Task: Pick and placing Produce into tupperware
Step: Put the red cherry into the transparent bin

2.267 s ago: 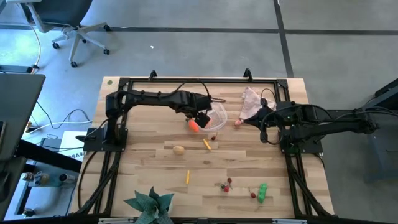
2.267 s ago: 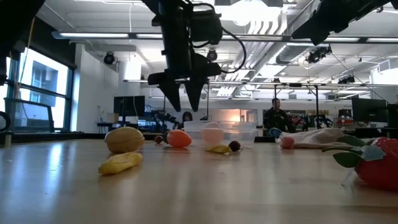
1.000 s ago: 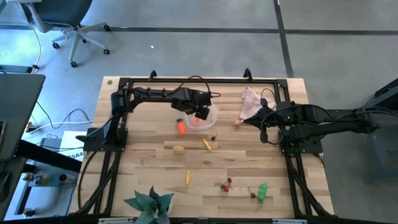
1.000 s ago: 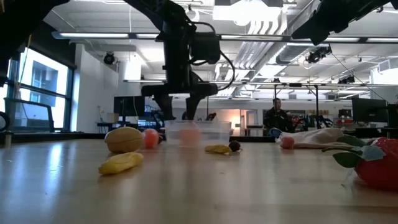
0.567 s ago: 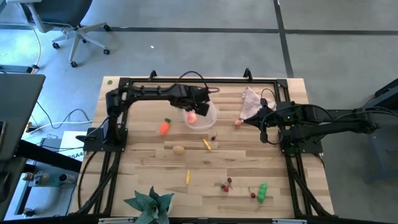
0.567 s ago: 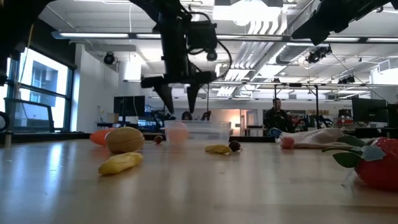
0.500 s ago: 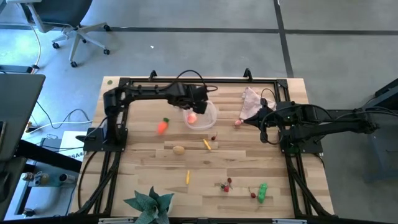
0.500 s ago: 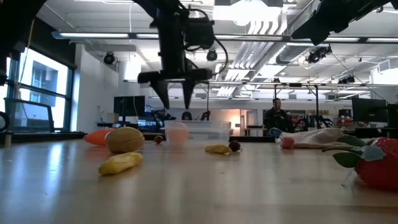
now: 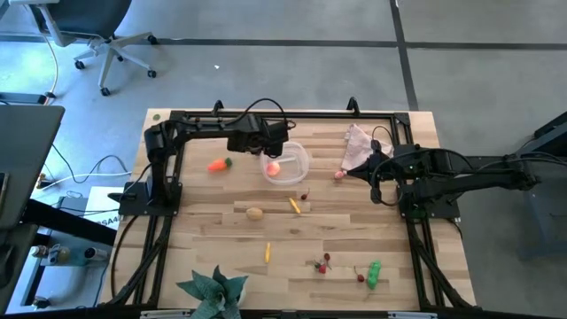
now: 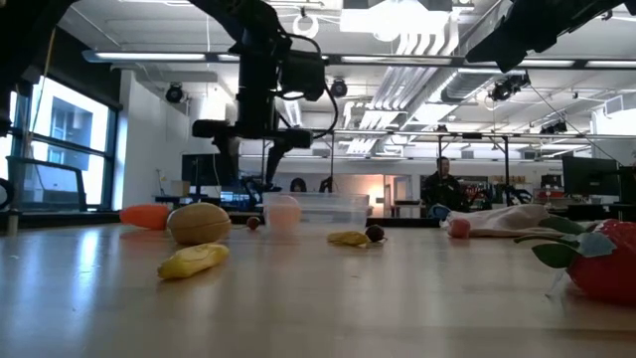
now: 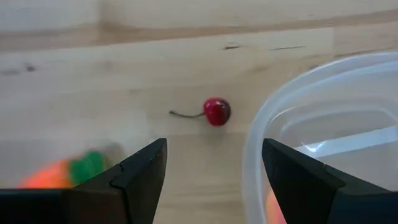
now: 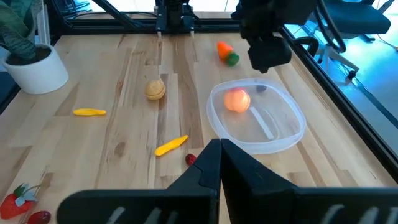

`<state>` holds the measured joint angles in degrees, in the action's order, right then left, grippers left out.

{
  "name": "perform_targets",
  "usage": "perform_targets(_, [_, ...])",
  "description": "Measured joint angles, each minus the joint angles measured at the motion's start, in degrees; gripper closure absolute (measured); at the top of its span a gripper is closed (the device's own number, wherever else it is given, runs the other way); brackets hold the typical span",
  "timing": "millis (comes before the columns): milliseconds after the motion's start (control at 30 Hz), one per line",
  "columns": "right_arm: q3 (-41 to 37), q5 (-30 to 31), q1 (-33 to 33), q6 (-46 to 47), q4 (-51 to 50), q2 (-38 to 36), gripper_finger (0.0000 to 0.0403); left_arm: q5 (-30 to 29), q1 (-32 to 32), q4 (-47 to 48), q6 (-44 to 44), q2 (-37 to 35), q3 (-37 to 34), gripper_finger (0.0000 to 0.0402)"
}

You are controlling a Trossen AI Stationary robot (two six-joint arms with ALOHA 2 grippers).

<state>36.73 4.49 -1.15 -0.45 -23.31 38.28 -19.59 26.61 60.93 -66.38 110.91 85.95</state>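
The left arm is stretched along the table's far edge, its left gripper (image 9: 266, 152) held above the wood beside the tupperware (image 9: 299, 155), fingers spread and empty. A peach-coloured fruit (image 9: 274, 167) is seen inside the tupperware; the carrot (image 9: 217, 164) lies well apart from it, a cherry (image 11: 217, 111) just beside its rim. The right gripper (image 9: 376, 192) is parked closed near the cloth (image 9: 358, 142).

The wooden table (image 9: 204, 213) carries the tupperware (image 9: 286, 163) far centre, a carrot (image 9: 217, 164) to its left, a cloth (image 9: 357, 142) far right, a potato (image 9: 255, 213) mid-table, a plant (image 9: 213, 288) near left, and a pepper (image 9: 374, 273) near right.
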Motion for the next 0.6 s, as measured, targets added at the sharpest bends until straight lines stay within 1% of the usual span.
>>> perform_targets(133, [0.0, 0.01, 0.01, -0.01, 0.0, -0.01, 0.0402, 1.07, 0.02, -2.24, -1.79, -0.02, 0.02, 0.0149])
perform_targets(200, [0.0, 0.01, 0.0, -0.02, 0.0, 0.0, 0.0402, 1.26, 0.04, -3.28, -5.35, -0.02, 0.02, 0.0149])
perform_targets(433, [0.0, 0.0, 0.02, -0.02, 0.0, 0.0, 0.0402, 1.22, 0.04, -1.55, -32.53, -0.02, 0.04, 0.0149])
perform_targets(533, [0.0, 0.02, 0.0, -0.01, 0.0, -0.01, 0.0402, 1.31, 0.02, 0.21, -41.4, 0.91, 0.09, 0.0149])
perform_targets(600, [0.0, 0.02, 0.0, -0.01, 0.0, -0.01, 0.0402, 3.36, 0.05, 1.32, -47.64, 1.21, -0.16, 0.0149])
